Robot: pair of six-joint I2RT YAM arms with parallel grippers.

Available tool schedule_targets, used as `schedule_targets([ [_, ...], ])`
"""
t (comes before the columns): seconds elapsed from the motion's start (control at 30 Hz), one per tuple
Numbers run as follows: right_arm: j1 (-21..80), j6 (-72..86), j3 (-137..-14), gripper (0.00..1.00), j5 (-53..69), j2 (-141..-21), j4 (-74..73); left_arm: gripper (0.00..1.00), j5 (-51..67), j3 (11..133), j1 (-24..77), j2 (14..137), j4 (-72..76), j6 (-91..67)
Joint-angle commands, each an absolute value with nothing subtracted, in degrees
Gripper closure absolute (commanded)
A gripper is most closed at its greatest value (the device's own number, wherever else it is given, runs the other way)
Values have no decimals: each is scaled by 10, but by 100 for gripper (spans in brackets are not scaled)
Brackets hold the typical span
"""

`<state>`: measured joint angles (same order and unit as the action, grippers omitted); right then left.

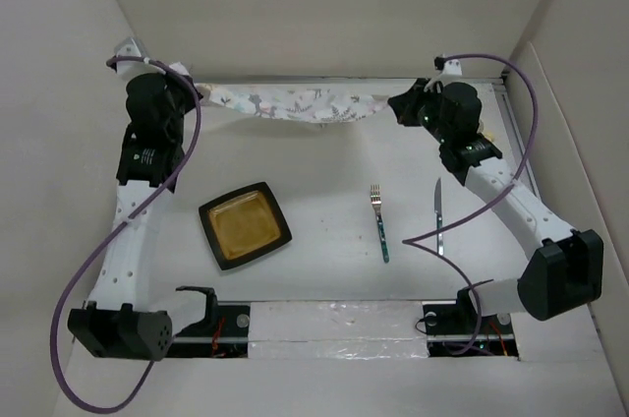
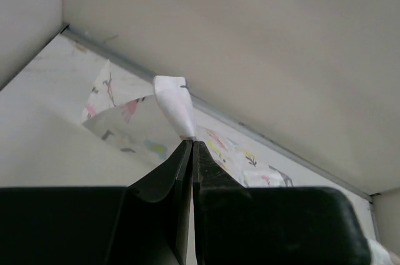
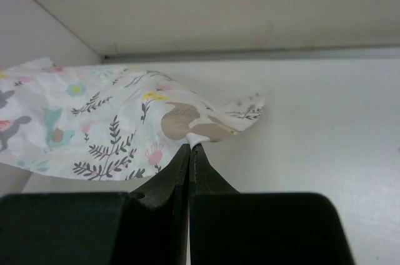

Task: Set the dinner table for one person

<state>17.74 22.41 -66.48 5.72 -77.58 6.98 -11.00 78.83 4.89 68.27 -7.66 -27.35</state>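
- One white table (image 1: 324,166) holds it all.
- One square black plate (image 1: 245,225) lies near, on the left.
- One fork (image 1: 379,222) and one knife (image 1: 438,215) lie side by side on the right.
- One flowery placemat (image 1: 295,102) hangs along the far edge. The left fingers (image 2: 183,166) and the right fingers (image 3: 182,164) each pinch a corner.

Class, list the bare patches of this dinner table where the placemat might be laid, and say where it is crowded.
Bare: the wide band of dinner table between the held placemat and the square plate, and the gap between plate and fork. Crowded: fork and knife lie close, beside the right arm.
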Motion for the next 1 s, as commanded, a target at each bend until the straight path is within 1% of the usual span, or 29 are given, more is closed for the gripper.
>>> schedule_targets([
  [0.0,184,203,-663,100,41,-754,69,100,-128,722,44,709,-47,-294],
  [0.2,199,171,-707,100,-18,-664,5,100,-94,746,44,706,-44,-300],
  [0.33,199,170,-715,100,-32,-660,3,100,-76,782,44,743,-42,-293],
  [0.37,192,169,-720,100,-34,-668,4,100,-75,794,44,771,-42,-290],
  [0.43,174,169,-748,100,-33,-718,8,100,-67,837,44,808,-50,-287],
  [0.47,168,169,-758,100,-33,-739,17,100,-66,857,44,849,-54,-282],
  [0.5,153,169,-769,100,-31,-763,28,100,-61,902,44,872,-58,-278],
  [0.53,144,171,-807,100,-9,-819,31,100,-60,930,44,899,-79,-275],
  [0.57,135,171,-836,100,-4,-850,22,100,-60,966,44,950,-95,-266],
  [0.6,128,176,-869,100,21,-882,13,100,-55,1036,44,975,-111,-262],
  [0.63,116,178,-929,100,37,-937,3,100,-54,1075,44,999,-146,-258],
  [0.67,110,178,-960,100,46,-960,-20,100,-54,1110,44,1039,-162,-251],
  [0.7,105,180,-988,100,55,-981,-31,100,-48,1172,44,1054,-183,-247],
  [0.77,97,182,-1069,100,71,-1022,-64,100,-45,1226,44,1085,-206,-245],
  [0.8,91,182,-1088,100,75,-1027,-71,100,-41,1263,44,1090,-216,-242],
  [0.87,86,180,-1116,100,79,-1025,-84,100,-36,1271,44,1083,-214,-242],
  [0.93,86,180,-1112,100,79,-1009,-84,100,-32,1246,44,1062,-201,-243],
  [0.97,86,179,-1103,100,80,-998,-80,100,-31,1221,44,1031,-187,-244],
])
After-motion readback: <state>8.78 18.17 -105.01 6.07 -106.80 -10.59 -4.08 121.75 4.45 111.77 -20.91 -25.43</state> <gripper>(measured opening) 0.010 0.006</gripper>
